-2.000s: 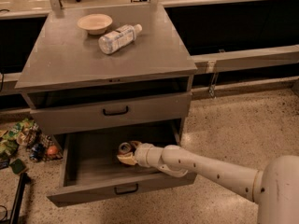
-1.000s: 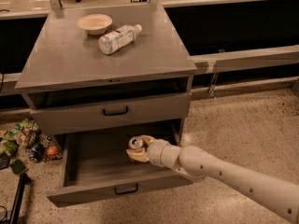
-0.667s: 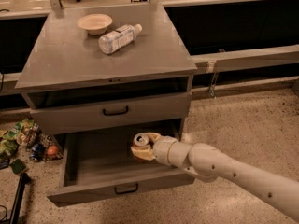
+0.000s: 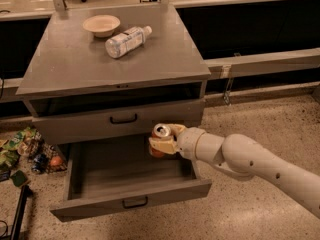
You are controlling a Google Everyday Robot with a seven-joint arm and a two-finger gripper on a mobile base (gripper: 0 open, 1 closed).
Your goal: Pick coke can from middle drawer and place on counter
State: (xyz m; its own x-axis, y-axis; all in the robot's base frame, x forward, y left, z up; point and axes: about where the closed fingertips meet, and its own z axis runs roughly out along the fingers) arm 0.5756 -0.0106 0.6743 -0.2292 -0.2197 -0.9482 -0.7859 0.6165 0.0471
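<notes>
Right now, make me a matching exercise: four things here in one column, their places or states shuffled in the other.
1 coke can
2 clear bottle
3 bowl
4 middle drawer

A pulled open
B lying sideways on the counter
C upright, far left of counter
D gripped by the claw, above the drawer

Pairs: 1-D, 2-B, 3-C, 4-A

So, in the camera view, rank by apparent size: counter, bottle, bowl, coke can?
counter
bottle and bowl: look alike
coke can: smallest, though nearer, in the gripper above the middle drawer
</notes>
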